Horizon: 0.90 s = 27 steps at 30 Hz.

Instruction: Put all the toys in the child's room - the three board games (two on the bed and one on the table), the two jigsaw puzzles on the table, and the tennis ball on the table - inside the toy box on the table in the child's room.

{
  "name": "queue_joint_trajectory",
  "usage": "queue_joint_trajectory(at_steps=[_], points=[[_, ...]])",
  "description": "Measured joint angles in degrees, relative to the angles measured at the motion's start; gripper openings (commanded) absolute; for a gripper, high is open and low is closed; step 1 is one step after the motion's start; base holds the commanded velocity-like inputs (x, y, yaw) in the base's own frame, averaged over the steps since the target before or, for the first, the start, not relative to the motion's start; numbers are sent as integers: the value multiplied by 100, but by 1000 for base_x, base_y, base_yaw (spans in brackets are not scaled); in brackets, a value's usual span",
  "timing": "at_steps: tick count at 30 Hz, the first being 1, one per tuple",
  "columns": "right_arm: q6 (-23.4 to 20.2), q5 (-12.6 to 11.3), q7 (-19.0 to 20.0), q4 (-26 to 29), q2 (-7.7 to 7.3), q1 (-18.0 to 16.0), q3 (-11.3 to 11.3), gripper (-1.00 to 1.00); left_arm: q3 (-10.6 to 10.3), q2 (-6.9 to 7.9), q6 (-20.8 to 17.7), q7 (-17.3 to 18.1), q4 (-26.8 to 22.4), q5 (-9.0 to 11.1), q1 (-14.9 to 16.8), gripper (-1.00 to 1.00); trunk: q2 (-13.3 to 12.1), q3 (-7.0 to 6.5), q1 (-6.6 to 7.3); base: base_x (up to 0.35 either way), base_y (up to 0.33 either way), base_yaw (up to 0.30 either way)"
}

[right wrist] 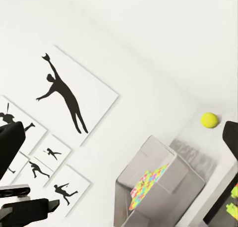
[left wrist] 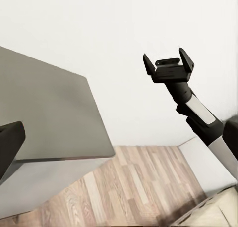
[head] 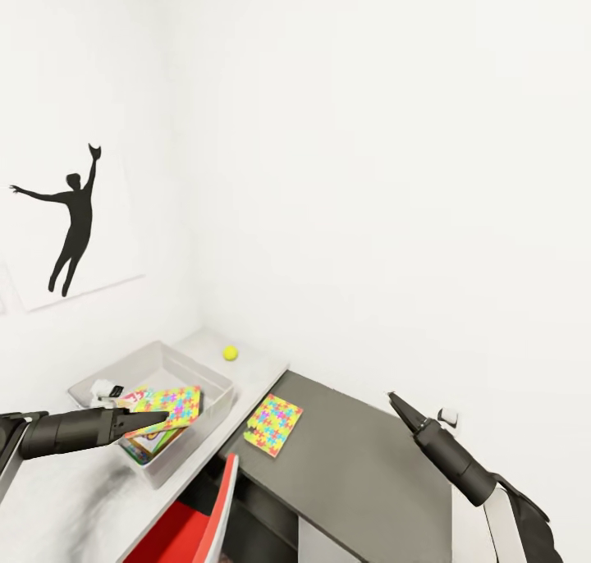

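toy box (head: 215, 380): one jigsaw puzzle (head: 168, 405), board games (head: 152, 441) | left gripper (head: 156, 420): state unclear | right gripper (left wrist: 168, 63): jaws apart

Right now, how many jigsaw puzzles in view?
2. One jigsaw puzzle lies tilted in the toy box; the other jigsaw puzzle lies on the dark table section. None looks hidden.

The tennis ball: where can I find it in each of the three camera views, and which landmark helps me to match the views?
Head view: the tennis ball lies on the pale table, just beyond the toy box, near the wall corner.
Left wrist view: not in it.
Right wrist view: the ball sits on the pale table top, apart from the toy box.
Shared landmark: the toy box with a jigsaw puzzle inside.
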<state>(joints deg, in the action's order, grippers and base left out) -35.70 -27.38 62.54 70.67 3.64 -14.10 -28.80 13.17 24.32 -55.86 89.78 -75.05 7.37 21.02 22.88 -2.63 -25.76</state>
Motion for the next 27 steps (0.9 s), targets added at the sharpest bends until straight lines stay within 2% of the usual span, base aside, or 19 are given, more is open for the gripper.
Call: queue_joint_trajectory(at_steps=[27], points=[[7,9,-4,-16,4,0,0,100,0,0,-4,0,0,-5,0,100,0,0,0,0,-8,-278]])
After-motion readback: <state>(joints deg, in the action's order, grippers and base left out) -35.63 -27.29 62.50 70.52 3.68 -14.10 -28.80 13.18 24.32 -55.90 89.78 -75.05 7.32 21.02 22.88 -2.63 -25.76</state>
